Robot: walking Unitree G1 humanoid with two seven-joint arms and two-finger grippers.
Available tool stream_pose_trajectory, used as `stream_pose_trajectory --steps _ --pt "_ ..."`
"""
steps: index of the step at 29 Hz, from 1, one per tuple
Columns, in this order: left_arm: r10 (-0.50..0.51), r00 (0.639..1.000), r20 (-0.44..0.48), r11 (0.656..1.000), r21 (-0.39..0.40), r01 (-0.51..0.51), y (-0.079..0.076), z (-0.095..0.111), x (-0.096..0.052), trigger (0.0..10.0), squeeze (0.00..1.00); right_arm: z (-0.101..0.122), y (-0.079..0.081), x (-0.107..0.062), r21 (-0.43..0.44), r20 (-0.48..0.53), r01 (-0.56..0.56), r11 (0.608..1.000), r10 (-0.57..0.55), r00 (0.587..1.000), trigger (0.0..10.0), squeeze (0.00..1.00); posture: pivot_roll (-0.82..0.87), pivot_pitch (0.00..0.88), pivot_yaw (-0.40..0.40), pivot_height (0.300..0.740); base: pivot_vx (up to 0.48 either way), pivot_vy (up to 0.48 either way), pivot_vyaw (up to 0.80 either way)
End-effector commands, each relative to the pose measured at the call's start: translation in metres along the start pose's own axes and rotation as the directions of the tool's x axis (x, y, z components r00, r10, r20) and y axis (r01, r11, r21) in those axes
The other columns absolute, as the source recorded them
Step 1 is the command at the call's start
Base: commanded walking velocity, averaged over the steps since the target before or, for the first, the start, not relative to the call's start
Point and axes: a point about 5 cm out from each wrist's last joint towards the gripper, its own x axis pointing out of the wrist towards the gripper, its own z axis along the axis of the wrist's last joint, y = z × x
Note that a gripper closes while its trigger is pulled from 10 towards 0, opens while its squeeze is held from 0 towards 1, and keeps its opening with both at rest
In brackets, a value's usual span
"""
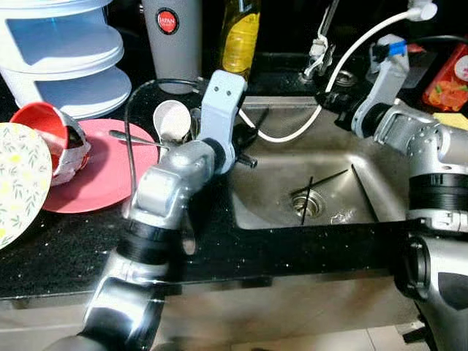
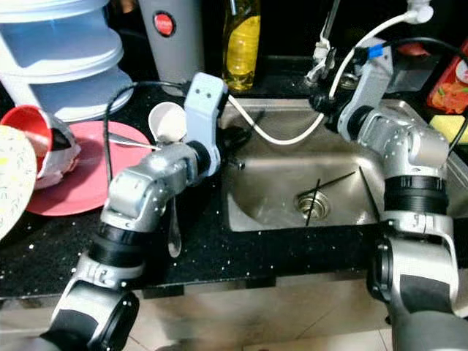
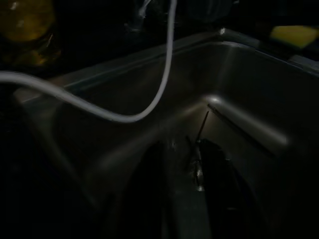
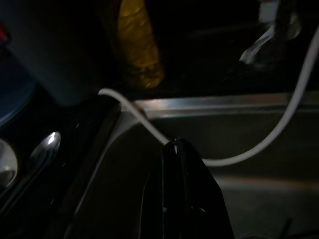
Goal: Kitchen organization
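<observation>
Reaching over the stainless steel sink [image 1: 278, 197], the left gripper [image 3: 182, 191] hangs above its left edge, black fingers apart and holding nothing, while two thin dark sticks [image 1: 311, 191] lie crossed over the round drain [image 1: 308, 205]. At the back rim, beside the drooping white hose [image 1: 344, 62], the right gripper [image 4: 178, 149] has its fingers pressed together and empty. On the black counter [image 1: 73, 241], a pink round plate [image 1: 106, 175] carries a metal spoon [image 1: 135, 138], and beside it a tipped white cup [image 1: 172, 119] looks empty.
</observation>
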Motion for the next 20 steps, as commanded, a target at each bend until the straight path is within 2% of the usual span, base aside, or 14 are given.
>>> stream_pose_trajectory --steps 1,3,4,5,7,10,11,13,14,15,16,17,20 --pt "-0.043 0.996 0.073 0.999 0.024 0.041 -0.010 0.010 -0.001 10.0 1.00 0.006 -0.005 -0.001 0.022 0.040 0.028 0.999 -0.029 0.999 10.0 0.00 0.15 0.000 -0.024 0.740 0.000 0.000 0.00" --pt "-0.015 0.988 0.154 0.998 0.058 0.006 -0.006 0.022 -0.012 10.0 0.99 0.011 -0.006 -0.002 0.040 0.071 0.028 0.999 -0.031 0.997 10.0 0.00 0.14 0.000 -0.024 0.740 0.000 0.000 0.00" --pt "-0.015 0.988 0.154 0.998 0.058 0.006 -0.006 0.022 -0.012 10.0 0.99 0.011 -0.006 -0.002 0.040 0.071 0.028 0.999 -0.031 0.997 10.0 0.00 0.14 0.000 -0.024 0.740 0.000 0.000 0.00" --pt "0.004 0.987 0.161 0.996 0.085 -0.018 -0.001 0.023 -0.021 10.0 0.00 0.012 -0.006 -0.002 0.044 0.078 0.026 0.999 -0.030 0.996 10.0 0.00 0.14 0.000 -0.025 0.740 0.000 0.000 0.00" --pt "0.023 0.990 0.138 0.990 0.137 -0.042 0.008 0.022 -0.034 10.0 0.00 0.011 -0.004 -0.002 0.051 0.082 0.022 0.998 -0.026 0.996 10.0 0.00 0.14 0.000 -0.026 0.740 0.000 0.000 0.00" --pt "0.025 0.996 0.081 0.979 0.198 -0.041 0.025 0.021 -0.062 10.0 0.00 0.007 0.002 0.002 0.052 0.071 -0.009 0.999 0.005 0.997 10.0 0.00 0.15 0.000 -0.029 0.740 0.000 0.000 0.00" --pt "0.025 0.996 0.081 0.979 0.198 -0.041 0.025 0.021 -0.062 10.0 0.00 0.007 0.002 0.002 0.052 0.071 -0.009 0.999 0.005 0.997 10.0 0.00 0.15 0.000 -0.029 0.740 0.000 0.000 0.00" --pt "0.031 0.999 -0.021 0.975 0.221 -0.026 0.045 0.015 -0.090 10.0 0.00 0.002 0.009 0.008 0.051 0.056 -0.046 0.998 0.044 0.997 10.0 0.00 0.19 0.000 -0.041 0.740 0.000 0.000 0.00" --pt "0.031 0.999 -0.021 0.975 0.221 -0.026 0.045 0.015 -0.090 10.0 0.00 0.002 0.009 0.008 0.051 0.056 -0.046 0.998 0.044 0.997 10.0 0.00 0.19 0.000 -0.041 0.740 0.000 0.000 0.00" --pt "0.030 0.998 -0.061 0.976 0.216 -0.016 0.051 0.011 -0.098 10.0 0.00 0.001 0.012 0.009 0.050 0.052 -0.058 0.997 0.055 0.997 10.0 0.00 0.19 0.000 -0.041 0.740 0.000 0.000 0.00" --pt "-0.007 0.989 -0.149 0.980 0.197 0.037 0.055 -0.001 -0.118 10.0 0.00 -0.002 0.016 0.013 0.053 0.047 -0.073 0.996 0.071 0.996 10.0 0.00 0.20 0.000 -0.046 0.740 0.000 0.000 0.00" --pt "-0.007 0.989 -0.149 0.980 0.197 0.037 0.055 -0.001 -0.118 10.0 0.00 -0.002 0.016 0.013 0.053 0.047 -0.073 0.996 0.071 0.996 10.0 0.00 0.20 0.000 -0.046 0.740 0.000 0.000 0.00" --pt "-0.064 0.979 -0.196 0.977 0.189 0.102 0.052 -0.009 -0.131 10.0 0.00 -0.003 0.019 0.016 0.056 0.044 -0.081 0.995 0.079 0.996 10.0 0.00 0.20 0.000 -0.051 0.740 0.000 0.000 0.00"
